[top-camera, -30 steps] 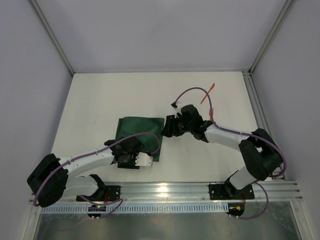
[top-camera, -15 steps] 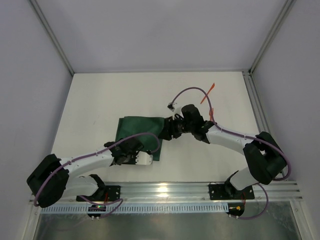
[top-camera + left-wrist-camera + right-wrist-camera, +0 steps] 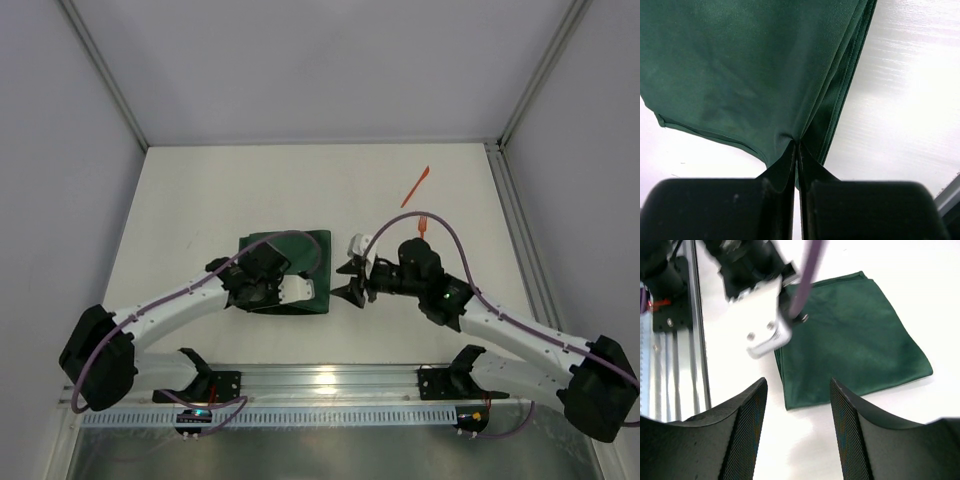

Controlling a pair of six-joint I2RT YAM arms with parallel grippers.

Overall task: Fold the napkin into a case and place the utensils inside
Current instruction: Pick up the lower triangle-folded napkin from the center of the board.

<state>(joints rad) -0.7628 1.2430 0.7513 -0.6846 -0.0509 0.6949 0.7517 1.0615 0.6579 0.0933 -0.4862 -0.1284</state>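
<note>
Near the desk's (image 3: 200,200) front edge, top view: dark green folded cloth napkin (image 3: 300,245); orange plastic utensils (image 3: 416,185) toward far right. Left wrist view: left gripper (image 3: 797,150) clenched on napkin edge. Right wrist view: right gripper (image 3: 797,390) released, empty. Folding underway; next, carry the pinched edge across.

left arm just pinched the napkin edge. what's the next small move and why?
Probably lift slightly and draw the pinched edge across to fold. The left end effector is shut on the napkin, with cloth gathered into its closed jaws. The napkin lies folded but still wide, not a narrow case. The right end effector is open beside it, holding nothing, and the utensils lie apart.
</note>
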